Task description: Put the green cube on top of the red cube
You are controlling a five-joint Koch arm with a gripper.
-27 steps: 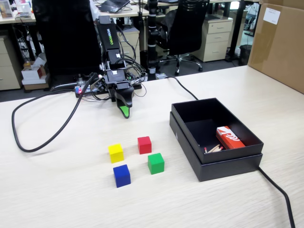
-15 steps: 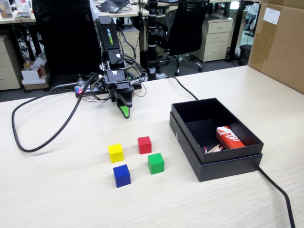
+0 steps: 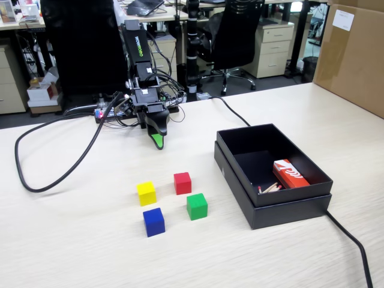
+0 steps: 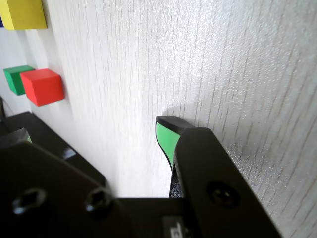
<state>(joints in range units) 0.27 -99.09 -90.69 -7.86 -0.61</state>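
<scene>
Green cube [image 3: 197, 206]: on the table, lower centre of the fixed view, just below-right of the red cube [image 3: 182, 183], not touching; ungrasped. Red cube: nothing stacked on it. Gripper [image 3: 157, 142]: upper centre-left, well apart from both cubes, empty; finger spread could not be told, only one green tip [image 4: 166, 139] showing. Progress: none; approach, grasp, lift and placement all remained.

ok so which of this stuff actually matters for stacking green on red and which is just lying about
Matters:
green cube
red cube
gripper

Just lying about:
yellow cube
blue cube
black box with the red-and-white packet inside
black cable
</scene>
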